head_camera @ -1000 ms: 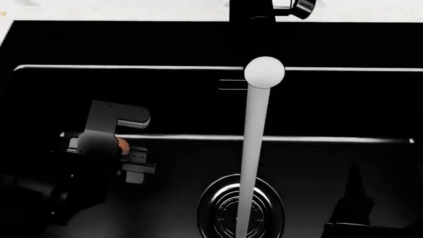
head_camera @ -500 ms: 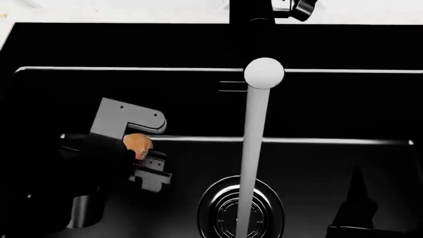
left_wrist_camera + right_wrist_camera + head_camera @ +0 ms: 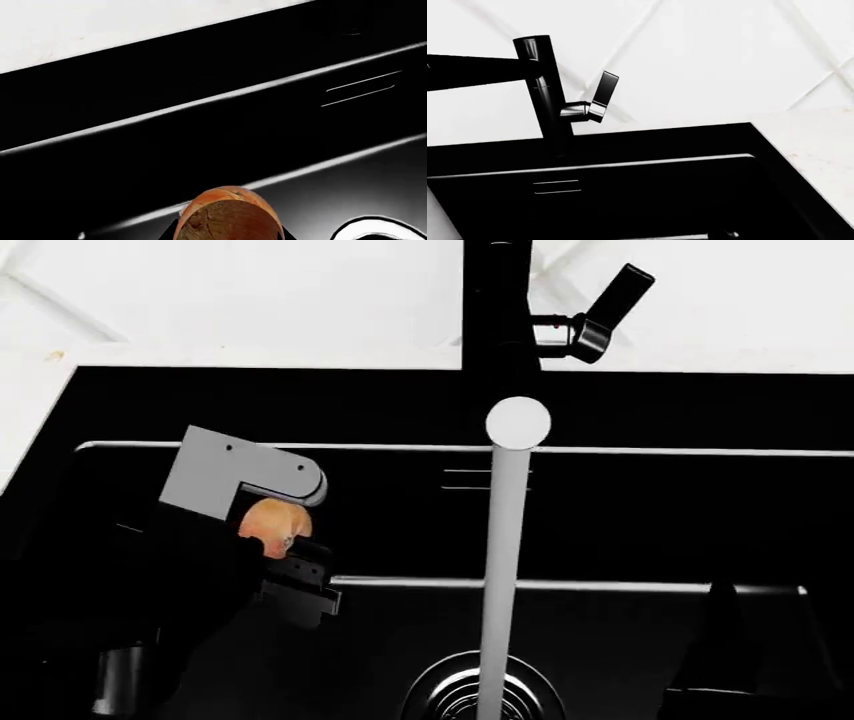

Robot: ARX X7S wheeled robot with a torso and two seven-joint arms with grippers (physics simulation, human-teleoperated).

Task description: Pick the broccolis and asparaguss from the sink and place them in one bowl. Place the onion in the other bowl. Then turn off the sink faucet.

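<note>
My left gripper [image 3: 291, 538] is shut on the orange-brown onion [image 3: 274, 523], holding it above the left side of the black sink [image 3: 267, 405]. In the left wrist view the onion [image 3: 230, 216] fills the space between the jaws, with the sink's back wall behind it. The black faucet [image 3: 497, 330] stands at the back, its handle [image 3: 603, 308] angled up to the right, and water [image 3: 501, 560] runs down to the drain [image 3: 461, 695]. My right gripper [image 3: 721, 645] is a dark shape at the lower right; its jaws are hard to read. Broccolis, asparaguss and bowls are out of view.
White countertop [image 3: 200, 300] runs behind and to the left of the sink. The right wrist view shows the faucet [image 3: 547, 105], its handle [image 3: 602, 95] and countertop [image 3: 814, 150] to the sink's right.
My left gripper has risen with the onion toward the sink's back left. The head view has tilted up, bringing the faucet handle and back counter into sight.
</note>
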